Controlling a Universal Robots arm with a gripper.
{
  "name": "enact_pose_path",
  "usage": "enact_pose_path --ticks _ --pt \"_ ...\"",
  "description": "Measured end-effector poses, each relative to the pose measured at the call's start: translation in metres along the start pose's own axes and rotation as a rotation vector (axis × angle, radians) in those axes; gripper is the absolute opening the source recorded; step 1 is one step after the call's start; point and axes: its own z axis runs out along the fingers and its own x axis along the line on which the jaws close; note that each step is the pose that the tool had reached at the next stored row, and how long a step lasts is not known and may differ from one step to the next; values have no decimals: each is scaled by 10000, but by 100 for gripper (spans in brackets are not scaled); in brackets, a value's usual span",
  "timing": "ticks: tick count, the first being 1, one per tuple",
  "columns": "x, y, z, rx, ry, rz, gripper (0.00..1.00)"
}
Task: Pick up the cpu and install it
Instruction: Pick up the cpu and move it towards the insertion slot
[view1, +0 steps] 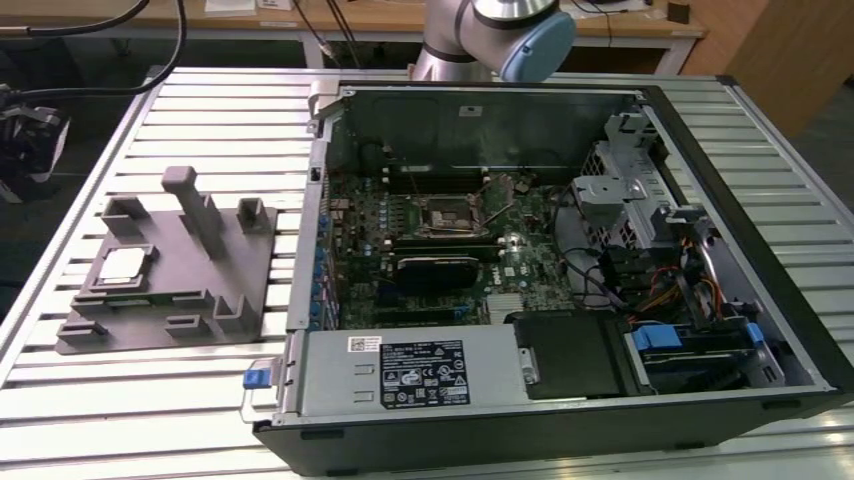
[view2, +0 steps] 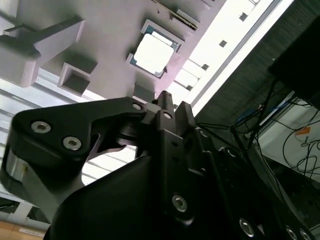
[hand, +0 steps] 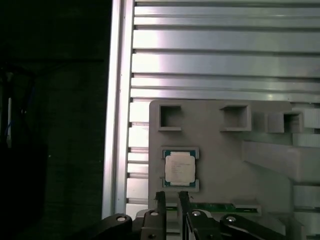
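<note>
On the exterior view's left, a flat grey plastic plate with upright posts lies on the silver slatted metal bench. The cpu, a small flat square chip with a shiny silver top, rests in a shallow seat on this plate, near its 9 o'clock edge. At 3 o'clock from the plate stands the open black computer case. Inside it, the black square socket frame looks empty. The grey robot arm shows at 12 o'clock.

In the first wrist view, the black end effector hovers over the plate, apart from the chip. Its two thin fingers stand a little apart and hold nothing.

I think the job is at its very start: the reach for the chip. The pick-up calls for one finger on each side of the chip and a soft way down, so the chip does not tip or slide.
</note>
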Motion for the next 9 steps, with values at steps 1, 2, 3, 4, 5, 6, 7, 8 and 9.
enact_pose_path --ticks 1,2,3,4,5,6,7,8,9 --pt "0 -5 9 0 -19 -9 29" --pt "0 -8 20 0 -38 -20 29" --pt "-1 -11 29 1 -52 -29 35" --pt "-1 -14 38 2 -67 -42 41" --pt "-1 -15 46 4 -86 -67 41" --pt "-2 -16 52 7 -105 -112 47" --pt "-3 -17 60 11 -125 -210 47" --pt "-4 -17 69 16 -134 -370 53" --pt "-4 -18 78 23 -129 -548 53"
